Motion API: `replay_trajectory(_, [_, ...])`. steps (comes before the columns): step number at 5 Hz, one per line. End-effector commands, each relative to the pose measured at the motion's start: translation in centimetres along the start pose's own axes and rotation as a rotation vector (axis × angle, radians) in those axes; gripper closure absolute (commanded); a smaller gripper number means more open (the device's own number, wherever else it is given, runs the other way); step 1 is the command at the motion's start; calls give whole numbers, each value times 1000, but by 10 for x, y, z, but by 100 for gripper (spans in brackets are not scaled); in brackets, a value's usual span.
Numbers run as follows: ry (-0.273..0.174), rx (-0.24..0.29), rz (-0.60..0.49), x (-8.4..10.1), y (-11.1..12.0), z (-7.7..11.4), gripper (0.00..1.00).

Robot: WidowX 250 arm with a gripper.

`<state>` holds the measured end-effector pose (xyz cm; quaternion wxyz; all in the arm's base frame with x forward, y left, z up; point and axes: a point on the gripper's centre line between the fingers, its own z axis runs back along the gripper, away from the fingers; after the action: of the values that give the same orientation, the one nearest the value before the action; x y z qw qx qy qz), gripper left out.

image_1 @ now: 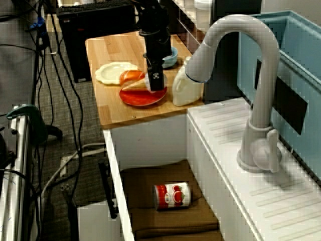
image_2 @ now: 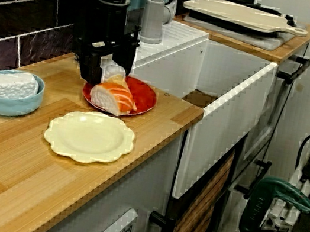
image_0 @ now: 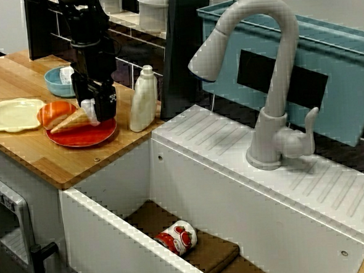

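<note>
My black gripper (image_0: 94,110) (image_1: 155,85) (image_2: 109,75) hangs low over the back of a red plate (image_0: 86,136) (image_1: 143,99) (image_2: 146,95) on the wooden counter. An orange and white toy food piece (image_0: 60,113) (image_1: 131,76) (image_2: 113,98) lies on that plate, just in front of the fingers. The fingers stand apart, and a small white part shows between them; I cannot tell whether it belongs to the food. The gripper touches or nearly touches the food.
A pale yellow plate (image_0: 11,115) (image_2: 89,136) lies beside the red one. A blue bowl (image_0: 55,85) (image_2: 10,103) holds a white block. A white bottle (image_0: 143,100) (image_1: 186,89) stands by the sink, where a red can (image_0: 177,237) (image_1: 172,195) lies on brown cloth. A faucet (image_0: 268,75) rises behind.
</note>
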<state>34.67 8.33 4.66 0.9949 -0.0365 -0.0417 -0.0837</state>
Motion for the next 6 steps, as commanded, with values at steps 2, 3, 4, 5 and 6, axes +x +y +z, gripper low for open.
replay_trajectory(2, [-39, -83, 86, 8, 31, 56, 100])
replay_trajectory(3, [-31, -103, 108, 6, 41, 63, 100])
replay_trajectory(4, [-11, -79, 100, 3, 48, 67, 100])
replay_trajectory(5, [-26, -30, 94, -5, 57, 70, 100])
replay_trajectory(6, [-50, 28, 24, -14, 62, 70, 100])
